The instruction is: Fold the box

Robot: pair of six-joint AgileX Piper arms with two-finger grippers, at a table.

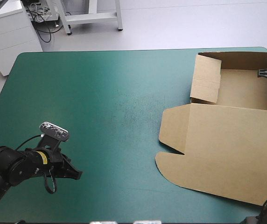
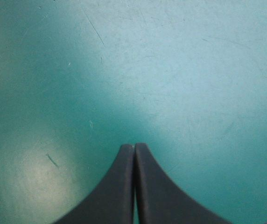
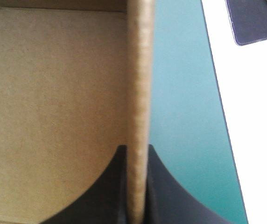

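Box (image 1: 227, 149) of brown board lies along the table's (image 1: 101, 116) right edge. Its tray (image 1: 245, 88) sits at the far right corner with walls raised, and its lid (image 1: 217, 154) lies flat on the cover (image 1: 91, 84), reaching toward the near edge.

Only the high view shows this whole layout. It shows the lid's rounded flap toward the table's middle and a folded side wall (image 1: 206, 79) on the tray's inner side. It also places the left gripper (image 1: 76, 175) near the near left corner, well apart from the box.

The left wrist view adds that this gripper's black fingers (image 2: 119, 186) are pressed together into one point with nothing between them, over bare teal-green cover.

In the high view the right gripper (image 3: 136, 148) is little more than a dark shape at the tray's right side. Its own wrist view shows it clamped on an upright wall of the box, seen edge on. One finger is inside the tray and the other outside, over the cover near the table's edge.

The cover has a faint scuffed patch near its middle, and up close it shows fine scratches. Beyond the far left corner stands a white cabinet (image 1: 7, 32) on a pale floor (image 1: 171, 23). The right wrist view shows a dark flat thing (image 3: 255, 21) on a white surface past the table's edge.
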